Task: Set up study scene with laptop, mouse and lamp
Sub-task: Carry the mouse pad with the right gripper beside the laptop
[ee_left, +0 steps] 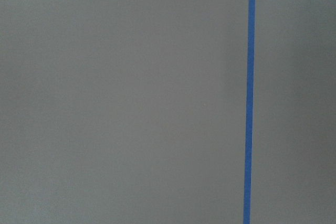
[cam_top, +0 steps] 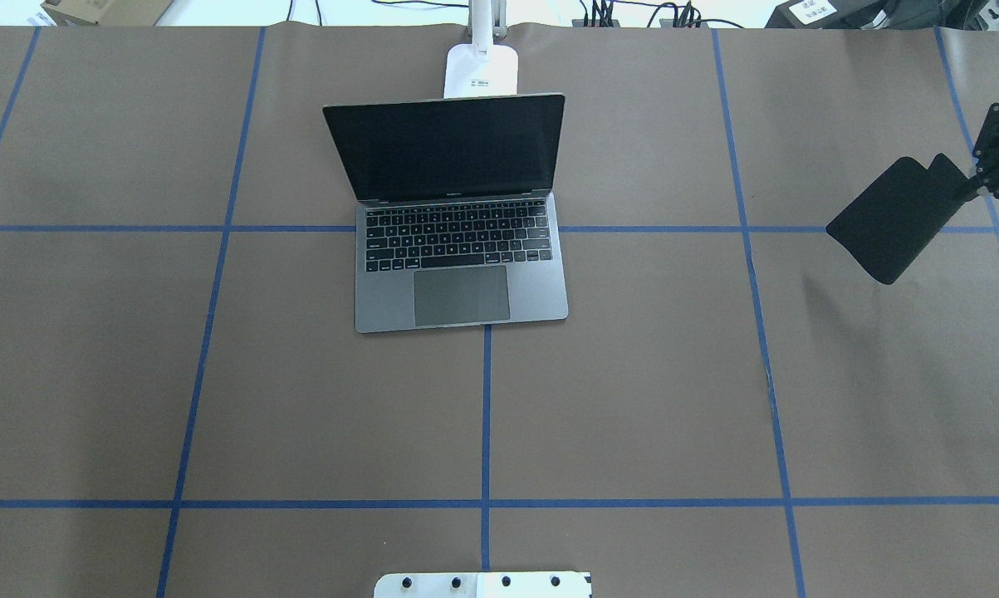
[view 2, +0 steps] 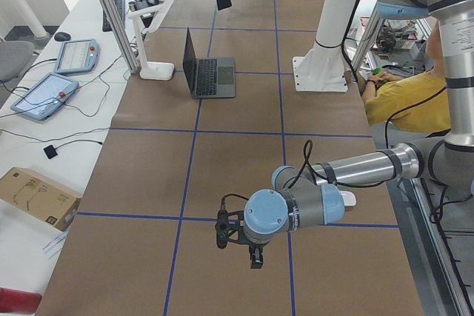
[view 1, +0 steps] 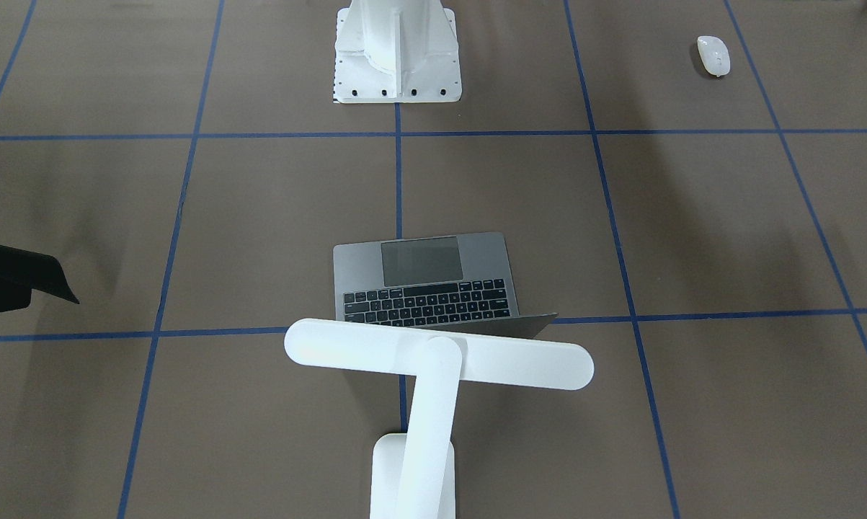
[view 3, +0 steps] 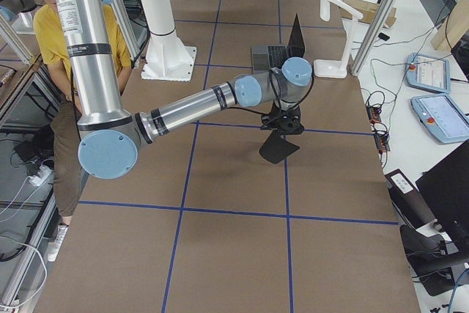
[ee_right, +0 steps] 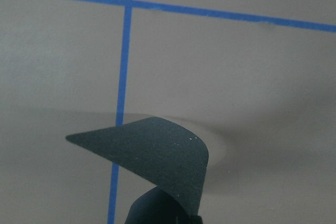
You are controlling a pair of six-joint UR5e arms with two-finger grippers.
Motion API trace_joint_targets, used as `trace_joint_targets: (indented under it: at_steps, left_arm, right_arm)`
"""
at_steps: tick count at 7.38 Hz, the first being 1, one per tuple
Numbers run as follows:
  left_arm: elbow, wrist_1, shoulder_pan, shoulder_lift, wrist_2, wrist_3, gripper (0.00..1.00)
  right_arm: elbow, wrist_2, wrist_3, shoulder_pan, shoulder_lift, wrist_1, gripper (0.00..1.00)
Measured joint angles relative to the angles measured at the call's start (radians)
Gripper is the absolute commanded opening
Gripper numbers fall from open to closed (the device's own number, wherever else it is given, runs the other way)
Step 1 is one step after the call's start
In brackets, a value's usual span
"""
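While the laptop (cam_top: 457, 249) is seen open at the middle of the counter (cam_top: 632, 399), keys toward the robot, the lamp (view 1: 433, 360) is stood just behind its screen, its bar head raised behind the lid. The mouse (view 1: 713, 55) is found well apart, near the robot's edge on its left side. A curled black mouse pad (cam_top: 898, 220) is held clear of the counter, pinched in the right gripper (cam_top: 974, 187). The left gripper (view 2: 254, 255) is hung low over the counter; it is open.
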Motion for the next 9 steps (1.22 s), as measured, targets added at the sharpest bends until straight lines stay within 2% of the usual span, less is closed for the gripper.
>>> trace_joint_targets:
  at_steps: [4,9]
  left_arm:
    - [0.023,-0.002,0.000,-0.003,0.000,0.001,1.00]
    - [0.022,-0.002,0.000,-0.003,0.000,0.001,1.00]
  right_arm:
    - [0.048,-0.109,0.396,-0.244,0.193,0.002,0.00]
    - [0.089,-0.157,0.571,-0.379,0.209,-0.013,0.00]
